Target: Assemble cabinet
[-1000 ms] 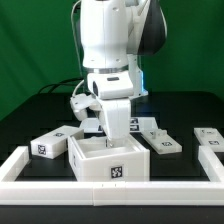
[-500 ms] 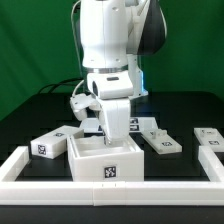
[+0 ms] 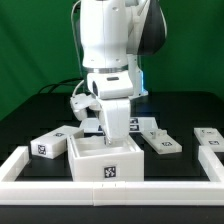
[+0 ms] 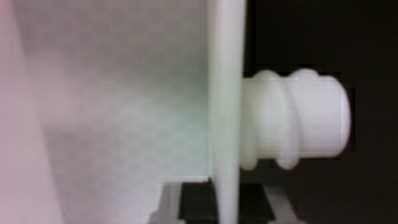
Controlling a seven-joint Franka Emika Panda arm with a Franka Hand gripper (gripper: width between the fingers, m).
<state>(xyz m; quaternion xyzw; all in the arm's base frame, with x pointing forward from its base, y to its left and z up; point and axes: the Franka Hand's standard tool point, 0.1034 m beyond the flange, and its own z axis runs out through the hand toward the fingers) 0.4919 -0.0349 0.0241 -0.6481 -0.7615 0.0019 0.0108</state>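
Observation:
The cabinet's open box body (image 3: 108, 160) stands at the front centre, with a tag on its front wall. My gripper (image 3: 112, 108) hangs straight over it, shut on its back wall. In the wrist view the wall (image 4: 228, 100) shows edge-on between my dark fingers (image 4: 187, 205). My gripper (image 4: 228, 205) clamps it, and a white ribbed knob (image 4: 299, 115) sticks out on one side. Small tagged blocks lie on the exterior view's left (image 3: 52, 142) and right (image 3: 160, 142).
A long white border rail (image 3: 110, 190) runs along the front and up both sides. Another tagged block (image 3: 210, 137) lies at the far right of the exterior view. Flat tagged white pieces (image 3: 148, 124) lie behind the box. A green backdrop stands behind.

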